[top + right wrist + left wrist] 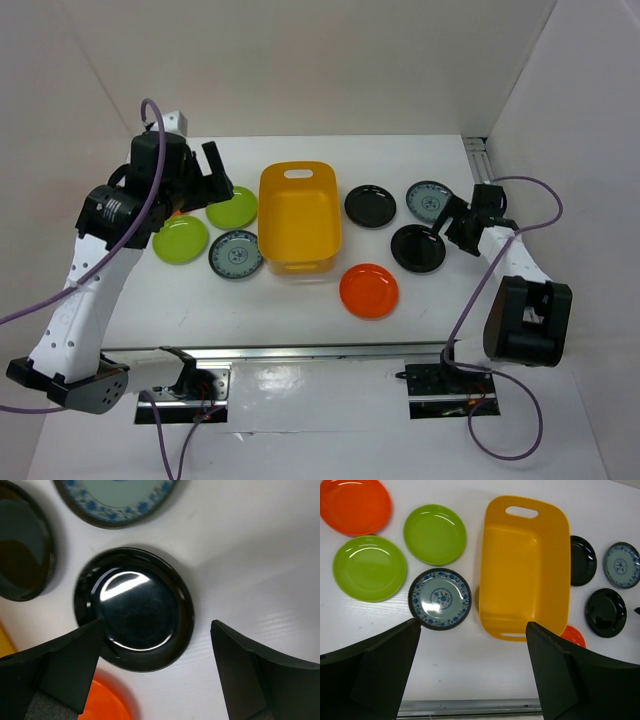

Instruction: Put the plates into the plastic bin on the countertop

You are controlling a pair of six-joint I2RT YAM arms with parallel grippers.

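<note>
Closing on a flat, glossy plate calls for a rim grasp. Judged from these views, the right gripper [156, 625] should shift so that one pad enters the well and the other drops outside the lip, then pinch firmly, since the slick glaze could slip. Nearest the arm bases lies an orange plate [369, 290], just beside the target at its 7 o'clock; the lift should clear it. Next out, the near black plate [135, 605] sits under the right gripper, whose jaws are spread wide and hold nothing. In the right wrist view one finger [65, 665] overlaps the plate's rim at 8 o'clock, while the other finger [260, 680] stands off the rim over bare countertop [260, 555] at 4 o'clock. The plate thus lies off-centre in the gap, toward 10 o'clock. The plastic bin [300, 215], with no plate in it, stands at 9 o'clock from the target, near but apart. At the bin's 9 o'clock the left gripper [472, 624] hangs high, jaws likewise spread and empty, over a patterned plate [440, 598], two lime green plates [434, 534] and a second orange plate [354, 505]. Farthest, at the target's 11 and 12 o'clock, rest a second black plate [370, 206] and a second patterned plate [430, 200].
</note>
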